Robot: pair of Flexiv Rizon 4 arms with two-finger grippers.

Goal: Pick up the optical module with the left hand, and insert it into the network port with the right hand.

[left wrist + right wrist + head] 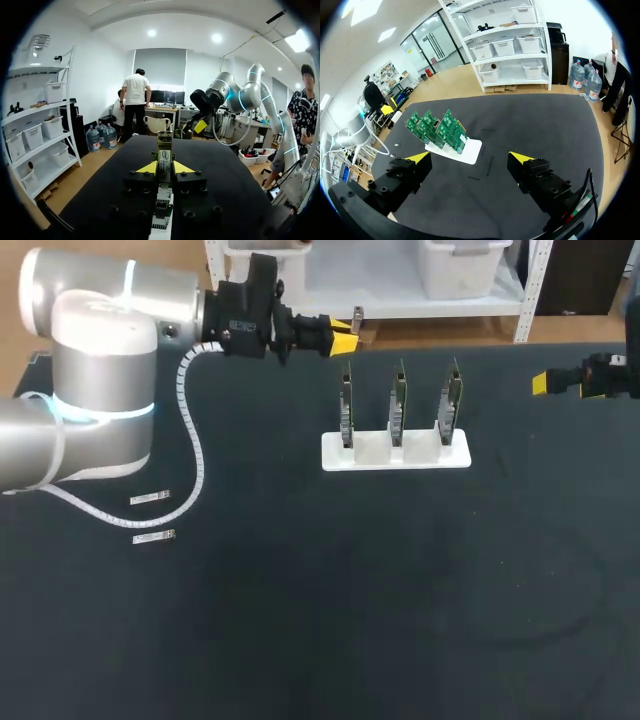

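Nearest on the bench, toward its left, lie two optical modules, neither of them held: the nearer optical module and, just beyond it, the farther optical module. Both lie flat, close together but not touching. Each has its long axis running across the bench from left to right, with the right end tipped slightly toward the far side. They are too small to tell which end is the plug. The left arm's white coiled cable hangs just beside the farther one.

Farther back, a white stand holds three network cards upright in a row; their ports cannot be made out from above.

Out by the bench's right edge, the right hand hovers with its fingers spread wide and nothing between them. Farthest off, the left hand hangs level by the left end of the row, pointing right along it. In the left wrist view its fingers stand a little apart, the cards show edge-on beyond them, and it grips a third optical module.

By my reading the pick-up is already done. The next move calls for the left hand to leave the cards and bring its module over to the right hand. It should keep clear of the cards and leave one end free for the right hand to take.
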